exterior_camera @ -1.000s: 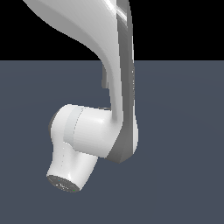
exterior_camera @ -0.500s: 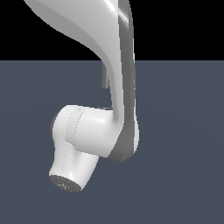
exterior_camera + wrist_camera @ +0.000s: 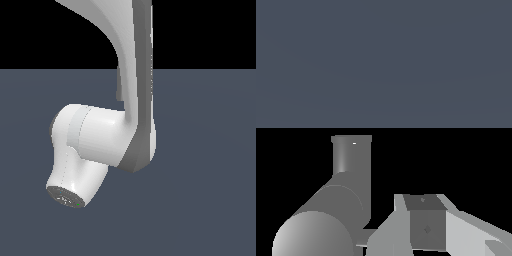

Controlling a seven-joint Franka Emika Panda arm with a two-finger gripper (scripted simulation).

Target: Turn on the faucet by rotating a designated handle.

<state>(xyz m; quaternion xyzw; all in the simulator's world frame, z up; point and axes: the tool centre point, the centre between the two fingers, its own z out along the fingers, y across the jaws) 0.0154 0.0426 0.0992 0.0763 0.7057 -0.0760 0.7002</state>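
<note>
My gripper (image 3: 426, 225) sits just beside the faucet (image 3: 348, 190), close against its thick grey body. I cannot tell whether my fingers are closed. The handle isn't clearly visible, so turning it seems still ahead.

**Occlusions and Cropped Regions**

In the exterior view, I see the robot arm (image 3: 131, 100) blocking the middle of the scene; only a thin grey sliver (image 3: 120, 92) shows at its edge, too little for me to identify. The arm's upper link is cut off by the picture's top edge. In the wrist view, the faucet (image 3: 348, 185) is cropped at the lower edge, and I cannot make out its handle. The end effector (image 3: 428, 230) is also cropped there; I cannot tell its jaw state.
</note>
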